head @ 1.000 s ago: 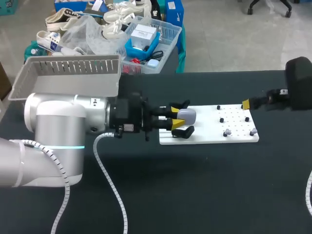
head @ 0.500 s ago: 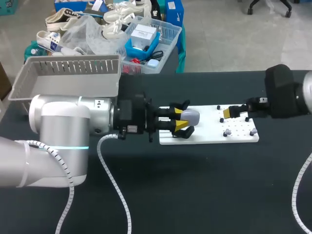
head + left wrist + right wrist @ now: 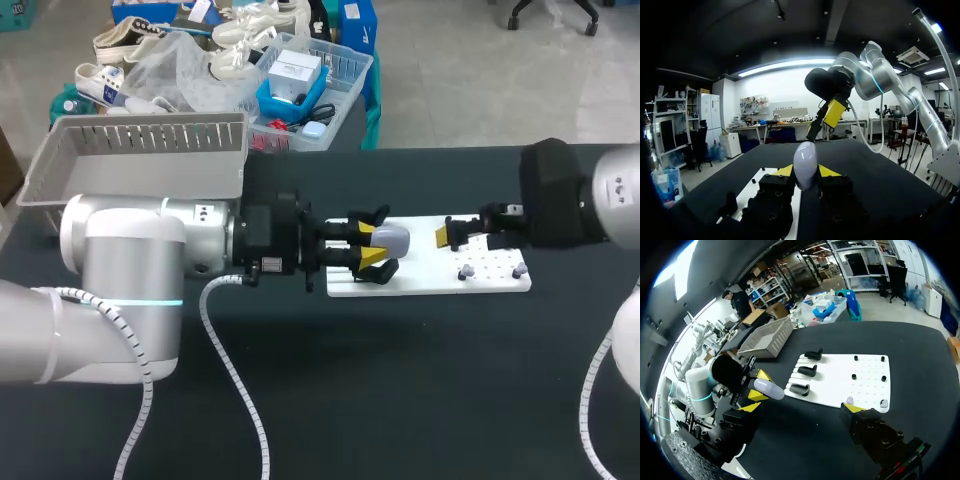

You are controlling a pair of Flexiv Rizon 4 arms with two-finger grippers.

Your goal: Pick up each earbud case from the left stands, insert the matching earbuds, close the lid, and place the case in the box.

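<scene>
Early stage: your left gripper (image 3: 372, 247) has its fingers clamped on the lavender earbud case (image 3: 388, 240), held above the white board (image 3: 420, 282) on the surface; your right gripper (image 3: 445, 235), fully open, hovers near the earbuds (image 3: 466, 272); inserting, closing and boxing remain.

You have a pale lilac-grey, glossy earbud case (image 3: 390, 238) between the bright yellow tips of the left tool (image 3: 366, 244), whose body is matte black. The left arm (image 3: 130, 255) is silver-white with a thin glowing cyan ring and a white ribbed cable (image 3: 226, 372). The board (image 3: 430, 278) is plain white, dotted with small black pegs (image 3: 448, 220) and black stands (image 3: 381, 270). Two tiny earbuds (image 3: 465, 272) on it are lilac-grey. The desk (image 3: 400, 390) is flat black. The basket (image 3: 140, 150) is light grey with slotted walls.
</scene>
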